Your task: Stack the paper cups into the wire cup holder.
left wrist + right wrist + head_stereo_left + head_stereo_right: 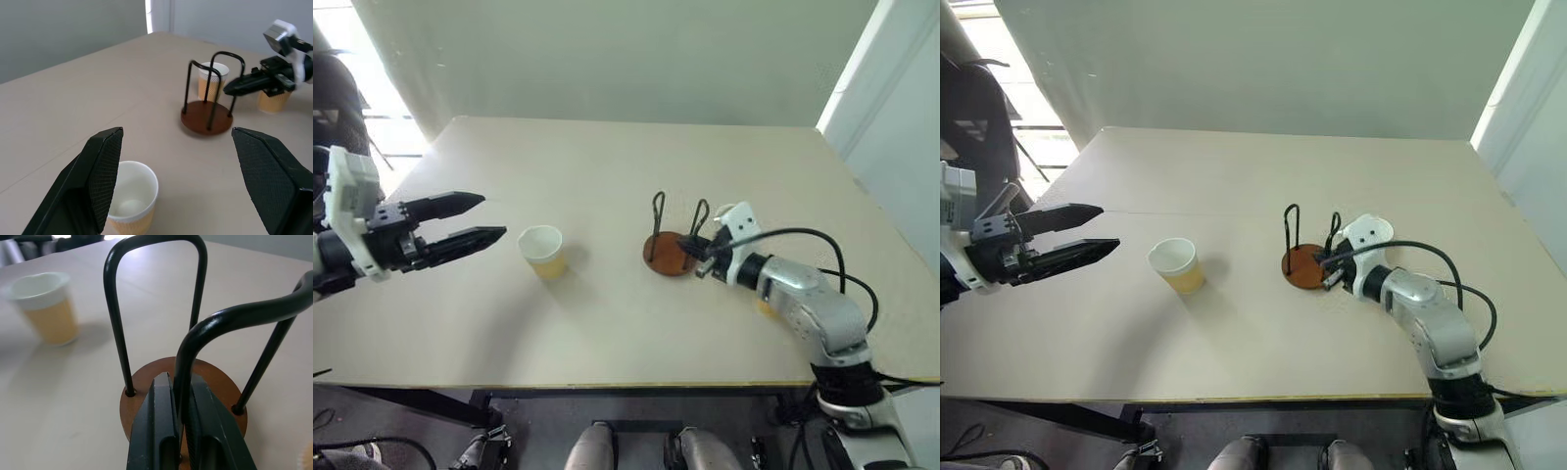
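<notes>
Right hand clamped on near loop of dark wire cup holder with reddish-brown disc base; left hand wide open beside tan paper cup. Better kept upright, dragged slowly, base flat on tabletop.

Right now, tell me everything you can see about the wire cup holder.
The wire cup holder is a round reddish-brown disc, wood by its look, with two thin dark wire loops set into holes in it and standing upright. It sits flat on the table, right of centre, with no cup in it. The right gripper is shut on one leg of the nearer loop, about halfway up.
</notes>
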Available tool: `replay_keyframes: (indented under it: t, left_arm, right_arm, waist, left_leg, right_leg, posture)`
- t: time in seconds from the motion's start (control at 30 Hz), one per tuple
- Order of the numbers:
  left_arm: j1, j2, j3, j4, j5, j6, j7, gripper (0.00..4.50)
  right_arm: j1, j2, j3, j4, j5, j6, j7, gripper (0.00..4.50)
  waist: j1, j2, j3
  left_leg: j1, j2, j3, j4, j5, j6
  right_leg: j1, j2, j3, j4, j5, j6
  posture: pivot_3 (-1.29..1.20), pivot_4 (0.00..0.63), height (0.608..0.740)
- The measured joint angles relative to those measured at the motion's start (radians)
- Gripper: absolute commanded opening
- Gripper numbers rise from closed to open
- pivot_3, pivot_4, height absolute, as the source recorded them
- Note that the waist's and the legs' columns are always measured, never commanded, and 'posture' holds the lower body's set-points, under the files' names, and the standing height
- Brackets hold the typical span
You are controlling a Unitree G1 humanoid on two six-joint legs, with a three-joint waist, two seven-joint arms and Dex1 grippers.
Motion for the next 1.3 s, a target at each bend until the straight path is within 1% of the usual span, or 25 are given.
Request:
replay_keyframes:
  t: [0.23,0.5,0.83,1.03,1.2,1.3]
  left_arm:
    - [-0.053,0.011,-0.05,0.043,0.006,-0.001,-0.031,3.82]
    - [-0.117,0.022,-0.112,0.093,0.026,-0.002,-0.064,3.82]
    - [-0.179,0.025,-0.175,0.14,0.053,-0.01,-0.1,3.82]
    - [-0.209,0.025,-0.2,0.165,0.067,-0.021,-0.117,3.82]
    - [-0.223,0.025,-0.209,0.173,0.071,-0.023,-0.12,3.82]
    - [-0.223,0.025,-0.209,0.173,0.072,-0.024,-0.12,3.82]
  right_arm:
    - [0.088,-0.01,0.005,-0.14,0.062,0.069,0.008,0.04]
    - [0.164,-0.01,0.042,-0.227,0.082,0.088,0.001,0.04]
    - [0.228,-0.01,0.065,-0.24,0.078,0.067,-0.012,0.04]
    - [0.264,-0.023,0.081,-0.239,0.081,-0.001,0.022,0.04]
    - [0.265,-0.025,0.082,-0.23,0.08,-0.038,0.03,0.04]
    - [0.265,-0.025,0.082,-0.228,0.08,-0.044,0.031,0.79]
  waist:
    - [0.0,0.0,0.0]
    - [0.003,0.0,0.0]
    - [0.003,0.0,0.0]
    - [0.004,0.0,0.0]
    - [0.004,0.0,0.0]
    - [0.004,0.0,0.0]
  left_leg:
    - [0.0,0.0,0.0,0.0,0.004,0.003]
    - [-0.001,0.0,0.0,0.0,0.004,0.004]
    - [-0.002,0.0,0.0,0.0,0.005,0.003]
    - [-0.002,-0.001,0.0,0.0,0.004,0.004]
    - [-0.002,-0.001,0.0,0.0,0.005,0.004]
    - [-0.002,-0.001,0.0,0.0,0.005,0.004]
  right_leg:
    - [0.002,0.0,0.0,-0.001,-0.001,0.001]
    - [0.002,0.0,0.0,-0.001,-0.001,0.002]
    - [0.002,0.0,0.001,-0.002,-0.003,0.006]
    - [0.003,0.0,0.001,-0.002,-0.003,0.009]
    - [0.004,0.0,0.001,-0.002,-0.004,0.009]
    - [0.004,0.0,0.001,-0.002,-0.004,0.01]
  posture:
    - [0.0,0.15,0.74]
    - [0.0,0.15,0.74]
    - [0.0,0.15,0.74]
    - [0.0,0.15,0.74]
    - [0.0,0.15,0.74]
    - [0.0,0.15,0.74]
